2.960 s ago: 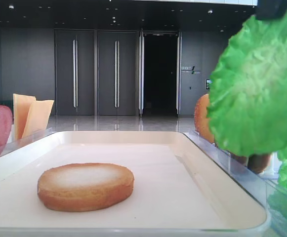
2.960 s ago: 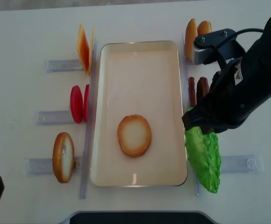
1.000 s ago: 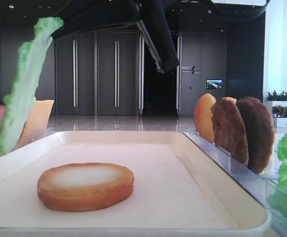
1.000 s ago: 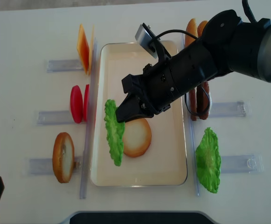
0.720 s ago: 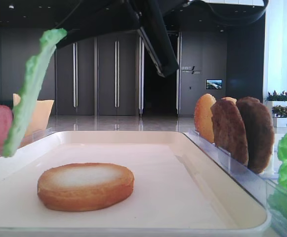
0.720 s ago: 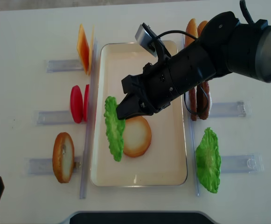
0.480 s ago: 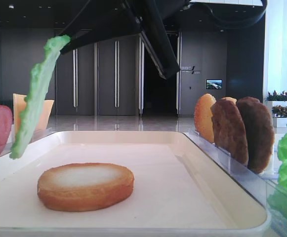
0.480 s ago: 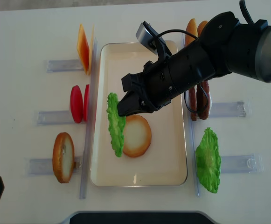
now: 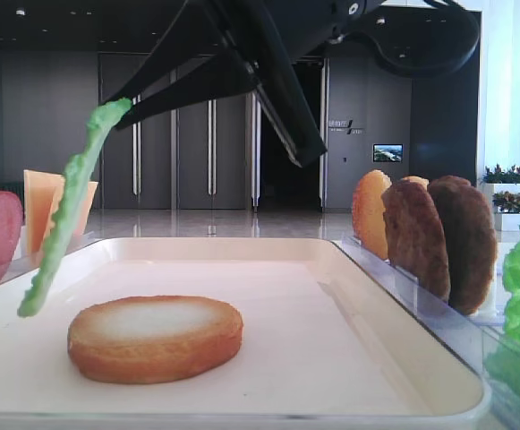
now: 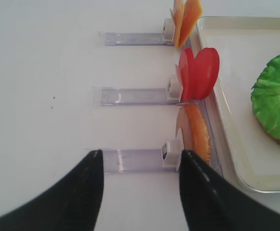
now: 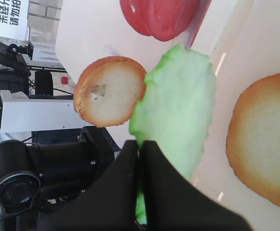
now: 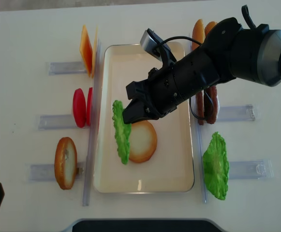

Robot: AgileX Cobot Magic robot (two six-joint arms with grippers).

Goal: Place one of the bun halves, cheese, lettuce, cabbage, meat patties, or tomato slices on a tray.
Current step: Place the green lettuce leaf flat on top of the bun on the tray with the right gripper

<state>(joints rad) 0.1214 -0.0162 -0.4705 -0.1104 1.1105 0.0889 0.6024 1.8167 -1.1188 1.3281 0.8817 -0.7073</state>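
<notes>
Green lettuce (image 12: 122, 130) hangs edge-down from the right pincer (image 12: 129, 112), clamped on its top, beside the tray's (image 12: 174, 166) bun half (image 12: 141, 140).

Your left gripper (image 10: 139, 190) shows two dark fingers (image 10: 84, 192) spread apart, holding nothing, above the white table (image 10: 43, 125). Ahead of the right finger stands a bun half (image 10: 196, 132) on edge in a clear rack (image 10: 140, 160). Farther ahead come the tomato slices (image 10: 200, 73), then the cheese (image 10: 186, 19). Right of these sits the tray (image 10: 241, 139), with lettuce (image 10: 274, 98) over a bun at the frame's edge.
</notes>
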